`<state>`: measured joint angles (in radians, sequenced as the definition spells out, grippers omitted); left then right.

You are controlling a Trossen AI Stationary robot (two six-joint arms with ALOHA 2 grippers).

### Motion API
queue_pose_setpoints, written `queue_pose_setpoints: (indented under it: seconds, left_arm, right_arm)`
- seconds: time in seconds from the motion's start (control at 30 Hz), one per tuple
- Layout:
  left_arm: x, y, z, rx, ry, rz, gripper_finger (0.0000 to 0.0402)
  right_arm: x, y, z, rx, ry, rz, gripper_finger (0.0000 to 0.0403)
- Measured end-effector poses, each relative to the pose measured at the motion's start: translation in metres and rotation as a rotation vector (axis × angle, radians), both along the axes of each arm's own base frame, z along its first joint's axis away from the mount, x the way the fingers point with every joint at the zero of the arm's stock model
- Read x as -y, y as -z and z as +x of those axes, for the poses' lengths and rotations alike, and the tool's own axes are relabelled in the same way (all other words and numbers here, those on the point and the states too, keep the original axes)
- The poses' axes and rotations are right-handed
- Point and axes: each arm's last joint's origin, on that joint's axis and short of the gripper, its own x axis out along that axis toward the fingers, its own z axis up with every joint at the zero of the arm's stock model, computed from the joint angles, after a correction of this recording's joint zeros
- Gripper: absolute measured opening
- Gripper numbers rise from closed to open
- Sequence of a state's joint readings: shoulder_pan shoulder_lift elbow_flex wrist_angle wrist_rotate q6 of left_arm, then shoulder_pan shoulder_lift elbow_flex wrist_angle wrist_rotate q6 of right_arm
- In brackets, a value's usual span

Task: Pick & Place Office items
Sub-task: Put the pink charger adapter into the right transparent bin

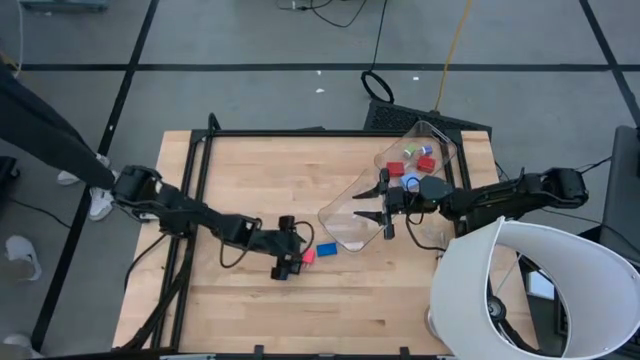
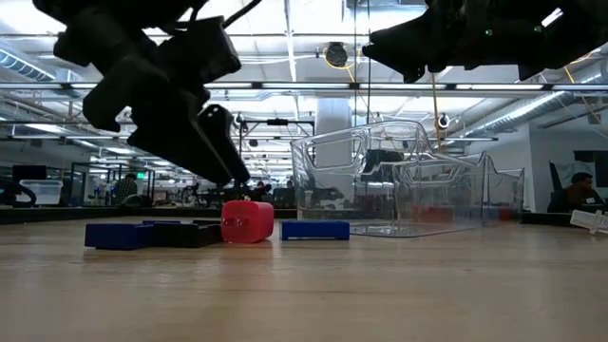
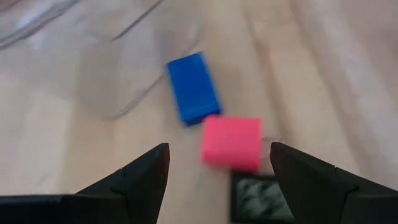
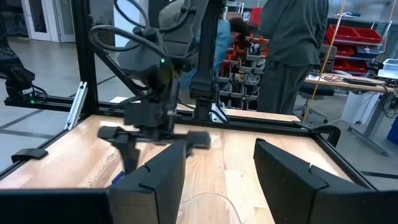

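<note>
Progress check, near edge of the surface (image 1: 250, 310) outward.

Left tool (image 1: 292, 262): fingers spread apart, nothing between them, hovering low over the loose pieces near the middle of the surface. The wrist view shows both fingertips (image 3: 149, 168) clear of any item.

Loose on the surface, not yet placed:
- red block (image 1: 308, 255), 1, just beside the left tool's tip.
- blue block (image 1: 327, 248), 1, lying flat just right of the red one, near the open mouth of the clear bin (image 1: 345, 228).
- dark flat rectangle (image 3: 261, 198), 1 seen for certain, touching or nearly touching the red block on the tool's side.
- another blue piece (image 2: 119, 235) shows in the low view, left of a dark flat piece; hidden under the arm from above, so I cannot confirm the count.

Right tool (image 1: 378, 205): high above the bin's near-left part, fingers parted and gripping nothing that I can see.

Inside the bin, at its far end, already placed:
- green block (image 1: 408, 152), 1.
- red blocks (image 1: 394, 167), 2 visible.
- light-blue block (image 1: 425, 150), 1.
- blue piece (image 1: 411, 183), 1, beside the green one.

Judgement: roughly half done. About five pieces in the bin; three, perhaps four, left outside.
</note>
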<state>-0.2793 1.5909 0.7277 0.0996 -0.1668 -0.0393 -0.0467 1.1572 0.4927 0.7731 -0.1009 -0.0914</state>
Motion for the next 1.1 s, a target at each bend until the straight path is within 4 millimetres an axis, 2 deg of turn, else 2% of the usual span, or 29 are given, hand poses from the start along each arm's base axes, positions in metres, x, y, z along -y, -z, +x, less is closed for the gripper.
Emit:
queue_pose_setpoints:
  seconds: [0.1,0.4,1.1]
  left_arm:
    - [0.001,0.003,0.006,0.023,0.052,-0.047,0.0283]
    - [-0.019,0.022,0.019,-0.009,0.121,-0.188,0.0282]
    - [-0.026,0.027,0.019,-0.037,0.121,-0.142,0.0282]
  right_arm:
    - [0.0,0.0,0.0,0.001,0.0,-0.007,0.018]
    - [0.0,0.0,0.0,0.001,0.0,-0.011,0.018]
    - [0.0,0.0,0.0,0.001,0.001,-0.022,0.018]
